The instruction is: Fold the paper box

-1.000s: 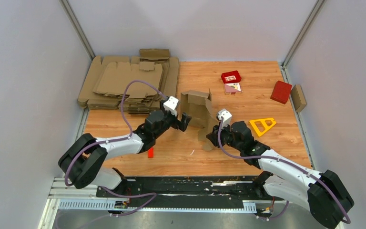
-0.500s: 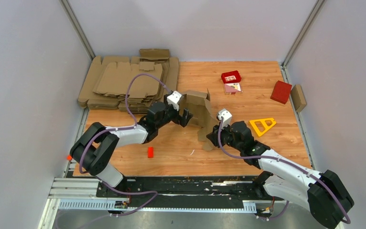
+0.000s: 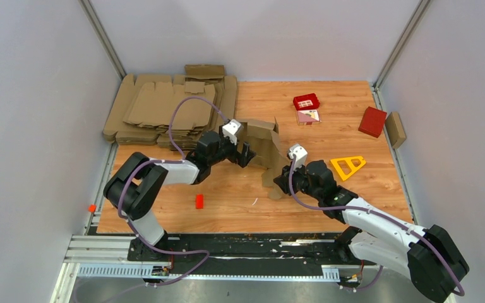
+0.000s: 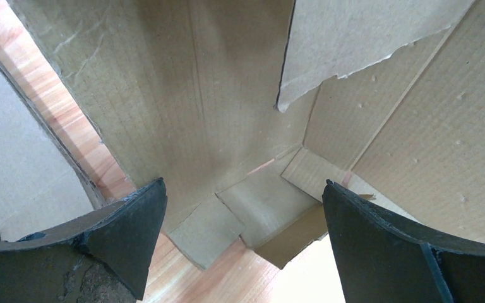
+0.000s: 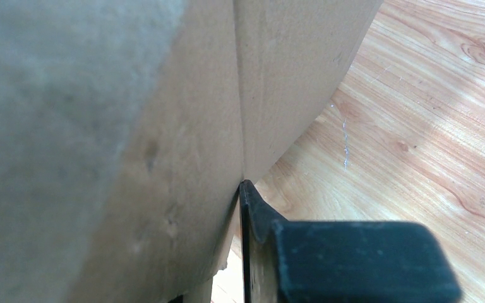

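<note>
- Paper box (image 3: 262, 140): half-formed, panels upright, at the centre of the table (image 3: 366, 202).
- Right gripper (image 3: 280, 182): clamped on the box's near lower flap.
- Left gripper (image 4: 243, 189): jaws wide apart, box interior directly ahead.

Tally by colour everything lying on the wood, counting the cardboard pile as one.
Brown: 3, paper box, pile, slab
Red: 3, boxes, block
Yellow: 1, triangle
Pale: 1, card
Total: 8
</note>
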{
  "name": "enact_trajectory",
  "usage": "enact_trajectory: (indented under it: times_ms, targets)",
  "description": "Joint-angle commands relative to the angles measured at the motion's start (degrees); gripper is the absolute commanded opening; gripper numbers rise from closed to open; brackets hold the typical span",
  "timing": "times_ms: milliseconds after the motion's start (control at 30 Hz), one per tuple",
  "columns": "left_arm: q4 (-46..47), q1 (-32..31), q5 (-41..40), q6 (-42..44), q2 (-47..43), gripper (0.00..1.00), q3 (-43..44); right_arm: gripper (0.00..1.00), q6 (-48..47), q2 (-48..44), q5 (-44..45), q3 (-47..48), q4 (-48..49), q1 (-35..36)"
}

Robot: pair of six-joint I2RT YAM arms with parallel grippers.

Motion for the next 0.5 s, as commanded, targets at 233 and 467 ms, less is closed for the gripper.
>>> enact_trajectory:
  times_ms: [233,467]
  targets:
    - [7.5,1.9,0.1,-2.0,-2.8,0.99,-1.9,0.19,0.0,-0.4,0.2,1.6,0.9,-0.2]
    - [8.3,4.1,0.0,-3.8,-2.3,0.99,-2.3,0.19,-0.2,-0.6,0.3,1.6,0.8,-0.1]
